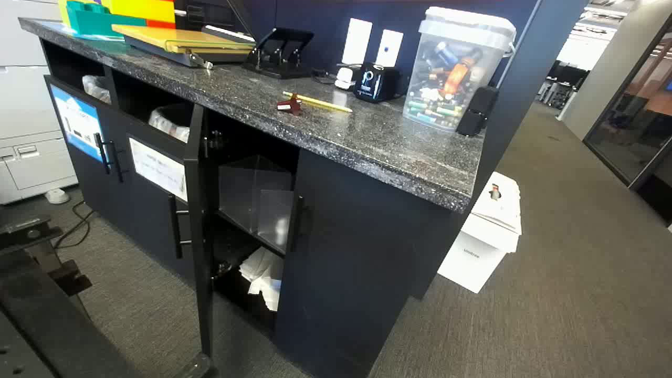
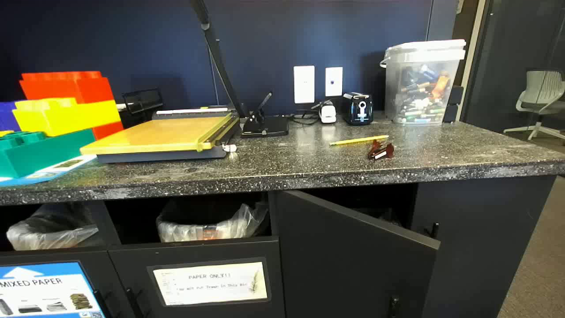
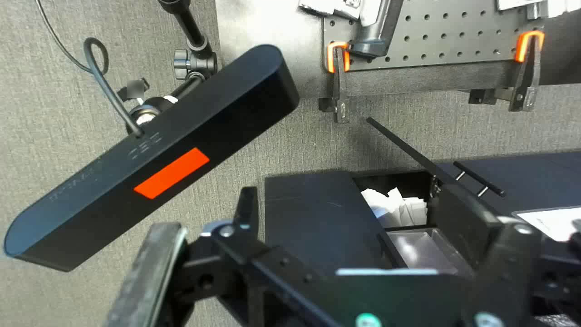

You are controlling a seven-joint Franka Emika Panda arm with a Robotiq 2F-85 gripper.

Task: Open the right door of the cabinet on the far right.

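Note:
The right door (image 1: 357,252) of the dark navy cabinet is shut, and it also shows in an exterior view (image 2: 476,247) and the wrist view (image 3: 313,209). Its black bar handle (image 1: 297,223) sits at the edge beside the opening. The cabinet's speckled grey stone top (image 1: 357,142) lies above. The twin left door (image 2: 353,260) stands swung open, baring a shelf with clear bins and white paper. My gripper (image 3: 361,240) shows only in the wrist view, fingers wide apart and nothing held, with the right door beyond it. Both exterior views leave the gripper out.
A black camera bar (image 3: 154,154) on a stand is at the left in the wrist view. A table edge with orange-tipped clamps (image 3: 338,59) faces the cabinet. A white box (image 1: 480,236) stands beside the cabinet. A clear tub (image 2: 423,84) is on the top.

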